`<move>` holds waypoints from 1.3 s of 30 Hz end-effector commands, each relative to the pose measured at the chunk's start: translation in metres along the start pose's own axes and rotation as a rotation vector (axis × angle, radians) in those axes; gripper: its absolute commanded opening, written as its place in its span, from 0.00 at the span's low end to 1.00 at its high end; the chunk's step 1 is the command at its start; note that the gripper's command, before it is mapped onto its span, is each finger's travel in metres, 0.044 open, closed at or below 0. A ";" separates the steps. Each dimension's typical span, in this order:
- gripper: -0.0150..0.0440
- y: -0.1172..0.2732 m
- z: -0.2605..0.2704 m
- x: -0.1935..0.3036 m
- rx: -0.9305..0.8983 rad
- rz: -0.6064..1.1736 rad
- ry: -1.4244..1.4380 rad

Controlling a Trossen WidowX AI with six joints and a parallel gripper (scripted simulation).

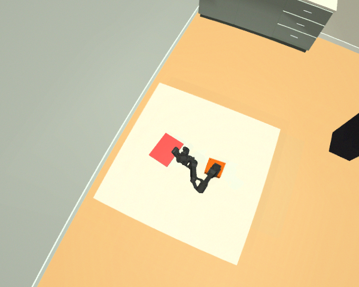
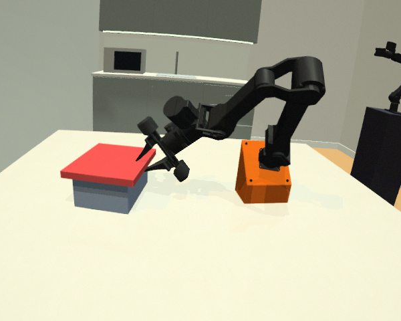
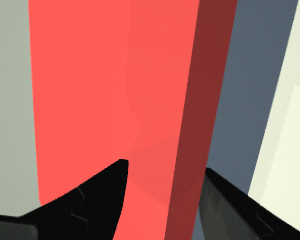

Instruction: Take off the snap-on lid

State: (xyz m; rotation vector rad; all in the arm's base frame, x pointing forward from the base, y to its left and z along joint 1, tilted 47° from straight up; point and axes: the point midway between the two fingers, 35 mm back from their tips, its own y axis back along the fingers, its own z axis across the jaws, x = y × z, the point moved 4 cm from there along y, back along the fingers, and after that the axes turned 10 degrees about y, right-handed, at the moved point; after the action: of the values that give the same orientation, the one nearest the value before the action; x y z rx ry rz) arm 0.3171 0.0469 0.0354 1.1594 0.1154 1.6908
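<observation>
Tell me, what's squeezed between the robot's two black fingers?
The edge of the red lid. In the exterior and wrist views, one of the gripper's fingers sits on top and the other underneath, above the box.
</observation>
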 end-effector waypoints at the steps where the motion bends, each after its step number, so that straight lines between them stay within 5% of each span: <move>1: 0.25 0.001 0.001 0.000 0.000 0.000 0.000; 39: 0.25 0.007 0.006 -0.001 0.000 0.000 0.000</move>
State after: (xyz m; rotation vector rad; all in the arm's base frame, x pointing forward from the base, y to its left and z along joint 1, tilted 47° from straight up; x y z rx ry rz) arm 0.3163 0.0431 0.0394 1.1638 0.1199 1.6880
